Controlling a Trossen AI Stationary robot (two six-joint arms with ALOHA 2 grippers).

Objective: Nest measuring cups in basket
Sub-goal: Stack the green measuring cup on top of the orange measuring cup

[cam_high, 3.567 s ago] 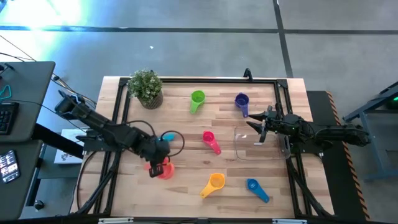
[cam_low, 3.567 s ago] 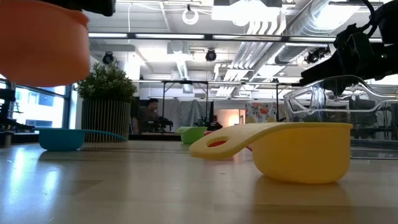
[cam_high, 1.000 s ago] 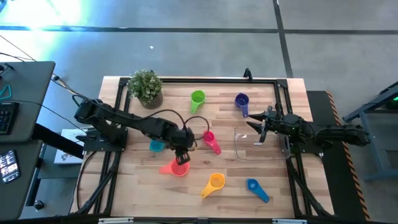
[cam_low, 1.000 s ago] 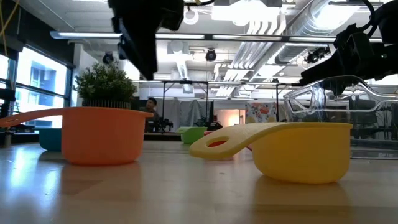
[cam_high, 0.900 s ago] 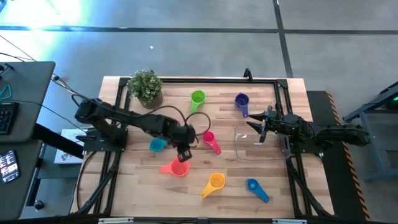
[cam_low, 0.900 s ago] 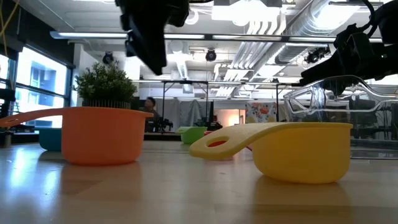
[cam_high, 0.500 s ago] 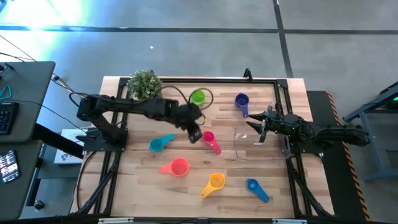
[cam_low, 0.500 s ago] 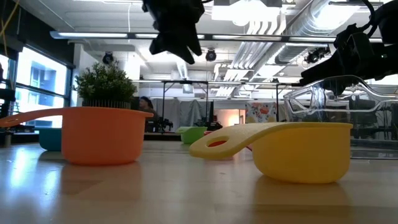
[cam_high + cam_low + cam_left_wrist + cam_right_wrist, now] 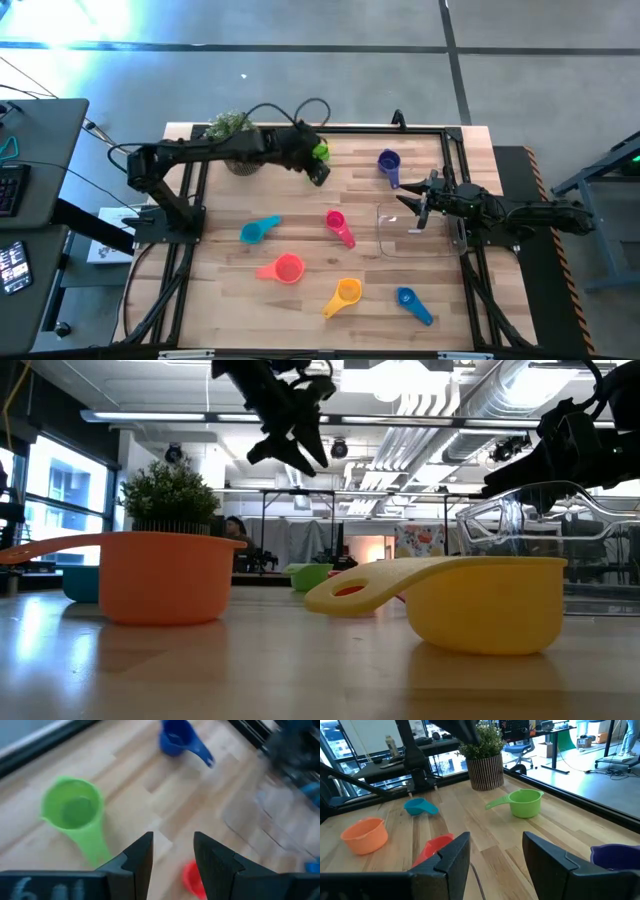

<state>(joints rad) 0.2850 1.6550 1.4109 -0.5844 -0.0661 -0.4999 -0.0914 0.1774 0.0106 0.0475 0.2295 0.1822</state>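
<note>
Across the pale wooden slatted tabletop (image 9: 300,310), the largest item, the clear rounded-rectangular plastic basket (image 9: 412,232), is sitting at the right side, with the right gripper (image 9: 417,203) poised at its far rim, jaws partly spread; whether they are gripping that rim I cannot tell. Seven glossy, round-bowled plastic scoops are lying loose and well apart. The salmon-pink measuring cup (image 9: 284,268) is looking the widest, so it would best go in first. The left gripper (image 9: 318,170) is hanging, fingers spread and empty, well above the smooth green flat-handled measuring cup (image 9: 75,815); it should be descending squarely over the stiff handle, closing gently so the slick plastic is not skidding away.
</note>
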